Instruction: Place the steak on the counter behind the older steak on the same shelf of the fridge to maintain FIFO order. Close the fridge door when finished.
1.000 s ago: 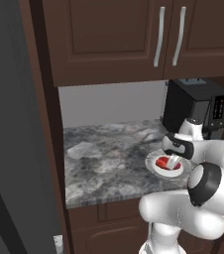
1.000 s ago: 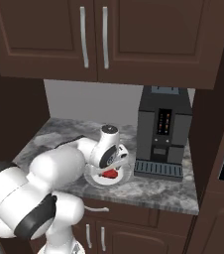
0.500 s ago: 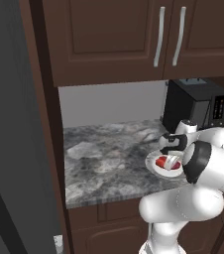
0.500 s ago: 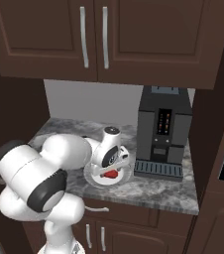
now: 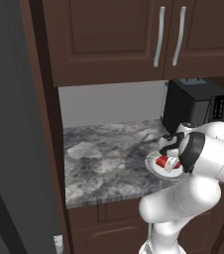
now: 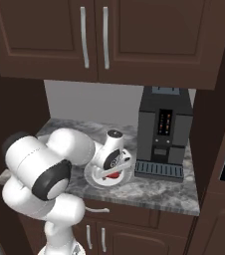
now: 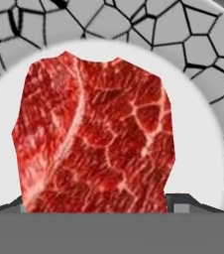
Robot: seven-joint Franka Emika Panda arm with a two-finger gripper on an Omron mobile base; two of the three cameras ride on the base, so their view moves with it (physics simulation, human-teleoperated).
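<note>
While I watch through the hand view, the steak [image 7: 96, 136] lies directly ahead of my gripper [image 7: 98, 207], deep red with pale marbling, its near end reaching down between the two finger tips [image 7: 183, 202] that peek out on either side of it. I see the tips standing apart, flanking the meat, but I cannot tell whether they press on it or merely straddle it. Under the steak is a white plate [image 7: 193, 163] with a cracked grey pattern around its rim. From the left base view, my gripper [image 5: 167, 158] is down over the plate [image 5: 153, 167] and the red steak [image 5: 163, 161] shows just beneath the hand. From the right base view, the gripper [image 6: 110, 172] tilts onto the same plate [image 6: 92, 178], which sits on the counter [image 6: 159, 188], with a dark coffee machine [image 6: 164, 132] just beyond the hand to its side.
</note>
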